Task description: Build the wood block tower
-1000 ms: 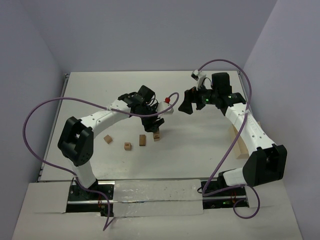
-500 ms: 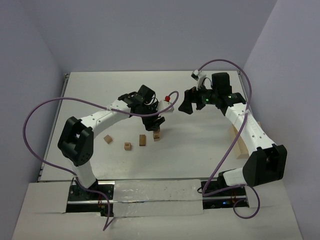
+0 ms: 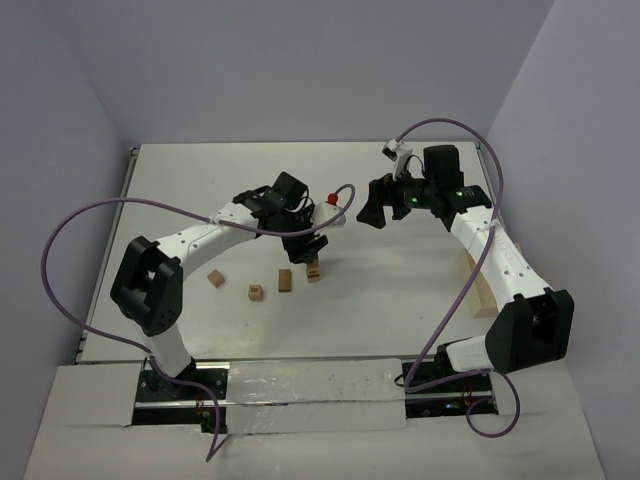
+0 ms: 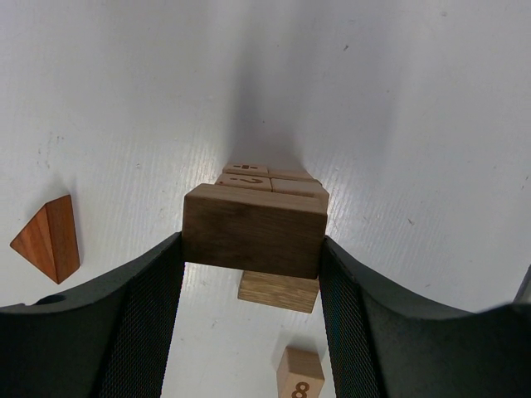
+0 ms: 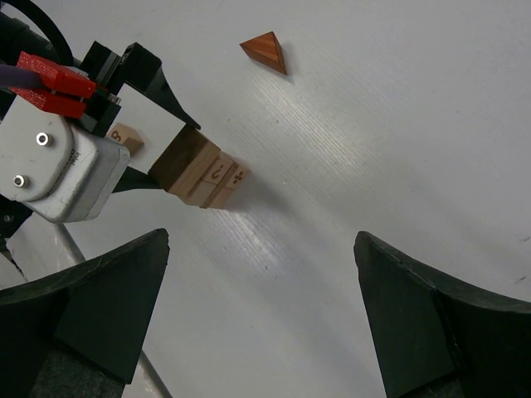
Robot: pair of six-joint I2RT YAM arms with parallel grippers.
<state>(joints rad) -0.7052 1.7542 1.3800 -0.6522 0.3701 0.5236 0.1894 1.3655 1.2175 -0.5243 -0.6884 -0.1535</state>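
Note:
My left gripper [image 3: 308, 247] is shut on a dark brown block [image 4: 253, 230] and holds it right on top of the wood block tower [image 3: 314, 268]. The tower's tan blocks with burnt-in symbols [image 4: 249, 181] show just behind the dark block. In the right wrist view the dark block [image 5: 178, 162] sits against the tan stack [image 5: 214, 178]. Whether its weight rests on the stack I cannot tell. My right gripper [image 3: 378, 212] is open and empty. It hovers to the right of the tower, with its jaws wide apart [image 5: 265, 315].
Loose tan pieces lie left of the tower: a short brick [image 3: 286, 280], a cube marked 8 [image 3: 256, 293] and another block [image 3: 215, 278]. A reddish-brown triangular block [image 4: 48, 239] lies close by. A pale wooden tray [image 3: 482, 290] stands at the right edge.
The left arm's elbow and cable have shifted slightly. Its gripper stays at the tower with the dark block. The right arm has not moved.

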